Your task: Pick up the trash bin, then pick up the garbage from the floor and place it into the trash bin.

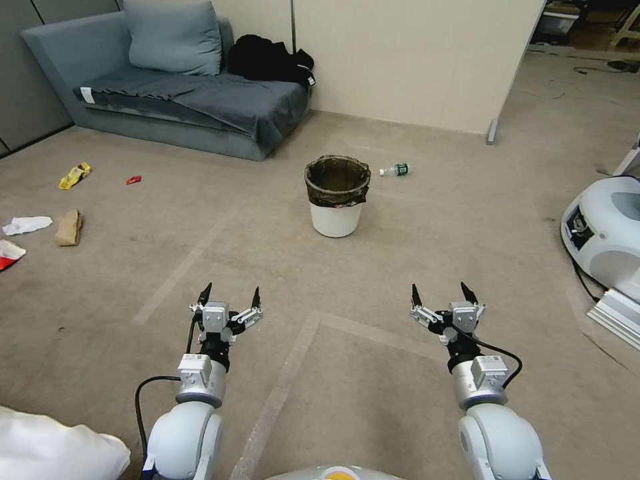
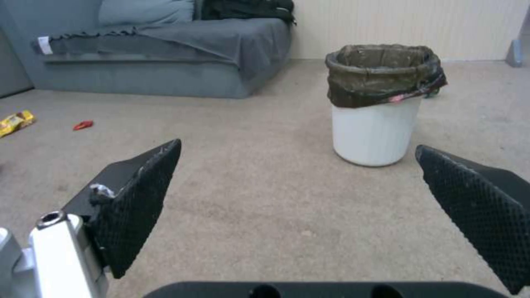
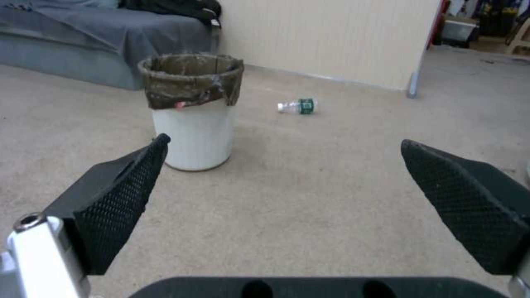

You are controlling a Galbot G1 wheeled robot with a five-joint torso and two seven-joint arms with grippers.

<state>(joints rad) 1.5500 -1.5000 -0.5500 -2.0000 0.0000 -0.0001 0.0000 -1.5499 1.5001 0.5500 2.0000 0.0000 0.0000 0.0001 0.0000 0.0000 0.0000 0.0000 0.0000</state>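
Observation:
The white trash bin [image 1: 336, 197] [image 2: 375, 103] [image 3: 192, 111] with a dark liner stands upright on the beige carpet floor [image 1: 413, 253], straight ahead of me. Garbage lies around it: a clear bottle with a green label [image 1: 395, 170] [image 3: 298, 106] just right of the bin, and at far left a yellow wrapper [image 1: 74, 175] [image 2: 15, 122], a small red wrapper [image 1: 133, 179] [image 2: 83, 124], a brown paper bag [image 1: 69, 227], a white tissue [image 1: 27, 225] and a red-and-white wrapper [image 1: 8, 254]. My left gripper [image 1: 231, 294] [image 2: 298, 159] and right gripper [image 1: 440, 293] [image 3: 284, 151] hover open and empty, well short of the bin.
A grey sofa [image 1: 180, 87] with a dark bundle of clothing [image 1: 270, 60] stands at the back left. A beige partition [image 1: 413, 60] runs behind the bin. A white machine [image 1: 603, 233] with a cable sits at the right edge. Pale tape lines [image 1: 293, 360] cross the carpet.

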